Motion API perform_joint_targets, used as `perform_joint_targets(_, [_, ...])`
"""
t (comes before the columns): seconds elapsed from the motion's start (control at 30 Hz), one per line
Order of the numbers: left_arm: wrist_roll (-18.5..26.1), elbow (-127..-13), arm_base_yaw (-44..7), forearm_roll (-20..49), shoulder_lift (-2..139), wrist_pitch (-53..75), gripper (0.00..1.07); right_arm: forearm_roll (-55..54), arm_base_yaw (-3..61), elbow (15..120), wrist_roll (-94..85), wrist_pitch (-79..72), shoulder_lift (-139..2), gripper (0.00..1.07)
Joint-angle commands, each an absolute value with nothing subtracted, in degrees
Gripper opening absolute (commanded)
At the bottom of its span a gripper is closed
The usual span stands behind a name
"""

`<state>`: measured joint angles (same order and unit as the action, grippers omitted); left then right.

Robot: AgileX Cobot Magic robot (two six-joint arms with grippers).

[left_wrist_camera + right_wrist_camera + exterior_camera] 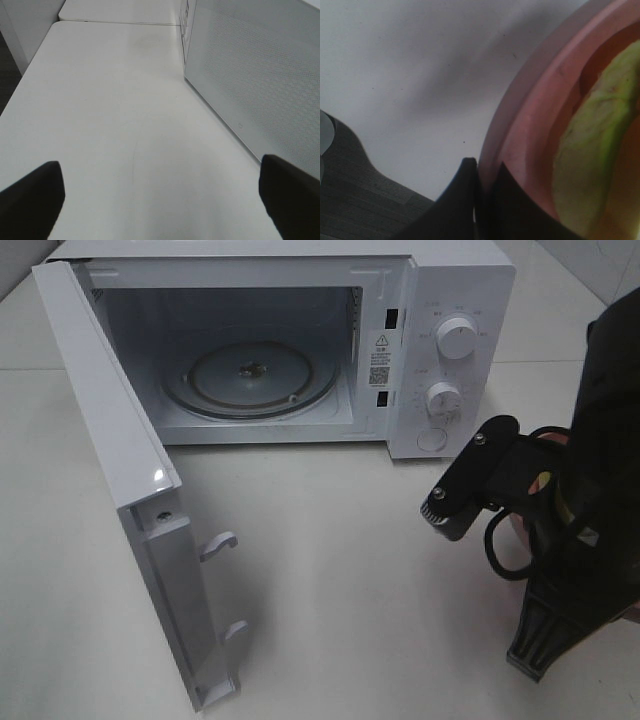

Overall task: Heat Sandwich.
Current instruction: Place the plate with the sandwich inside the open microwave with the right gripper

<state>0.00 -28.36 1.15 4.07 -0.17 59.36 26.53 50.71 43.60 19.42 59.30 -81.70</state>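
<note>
The microwave (455,300) stands open at the far side, so I judge my step is to carry the plate (520,135) left and far onto the glass turntable (250,378). My right gripper (479,196) is clenched on the plate's rim at the near right; the sandwich (590,150) lies on the plate. I should hold it level and enter slowly. The door (110,440) stands out to the near left; my left gripper (160,197), released, hangs beside its outer face, off the path.
</note>
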Motion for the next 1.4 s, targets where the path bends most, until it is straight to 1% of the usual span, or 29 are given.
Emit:
perform_joint_targets(0.03, [0.0, -28.2, 1.3, 4.1, -1.8, 58.8, 1.03, 28.0, 53.7, 43.4, 17.6, 60.4, -81.4, 0.02])
perform_joint_targets(0.07, [0.0, -28.2, 1.3, 4.1, -1.8, 58.8, 1.03, 28.0, 53.7, 43.4, 17.6, 60.4, -81.4, 0.02])
perform_joint_targets(0.33, [0.0, -28.2, 1.3, 4.1, -1.8, 58.8, 1.03, 28.1, 59.8, 43.4, 12.0, 59.8, -81.4, 0.02])
perform_joint_targets(0.77, [0.0, -28.2, 1.3, 4.1, -1.8, 58.8, 1.03, 28.4, 65.3, 43.4, 5.6, 54.7, -81.4, 0.02])
perform_joint_targets(0.97, [0.0, -28.2, 1.3, 4.1, -1.8, 58.8, 1.03, 28.6, 65.5, 43.4, -0.7, 51.9, -81.4, 0.02])
perform_joint_targets(1.03, [0.0, -28.2, 1.3, 4.1, -1.8, 58.8, 1.03, 29.0, 65.5, 43.4, -5.3, 49.9, -81.4, 0.02])
perform_joint_targets(1.27, [0.0, -28.2, 1.3, 4.1, -1.8, 58.8, 1.03, 31.9, 65.5, 43.4, -12.1, 45.7, -81.4, 0.02])
perform_joint_targets(1.4, [0.0, -28.2, 1.3, 4.1, -1.8, 58.8, 1.03, 33.7, 64.5, 43.4, -20.4, 43.8, -81.4, 0.02])
